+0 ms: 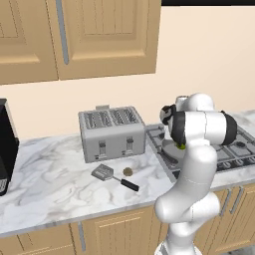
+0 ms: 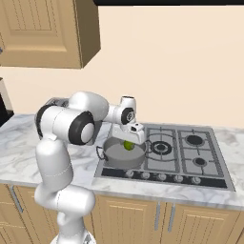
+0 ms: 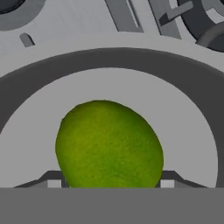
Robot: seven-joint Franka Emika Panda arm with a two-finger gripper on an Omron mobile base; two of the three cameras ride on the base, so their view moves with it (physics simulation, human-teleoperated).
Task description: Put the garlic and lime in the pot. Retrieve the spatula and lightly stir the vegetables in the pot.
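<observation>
Green fills the hand view: the lime (image 3: pixel 109 144) sits between the finger tips of our claw (image 2: pixel 128 142), which is spread fairly wide and looks closed on the fruit, directly over the pot (image 2: pixel 114 157). We judge the first placement as nearly done but not finished, since the lime appears held above the pot's floor, not resting on it. The pot stands on the hob (image 2: pixel 190 152) at its front-left burner, and as far as we can see nothing else lies inside; its pale floor shows around the lime. The garlic (image 1: pixel 127 172) is on the marble tabletop (image 1: pixel 50 179), in front of the toaster (image 1: pixel 111 132) toward its 5 o'clock. The spatula (image 1: pixel 112 177) lies just at the garlic's 8 o'clock, head left, handle running toward 4 o'clock. So we reckon what remains is releasing the lime, fetching the garlic, then taking the spatula and stirring
</observation>
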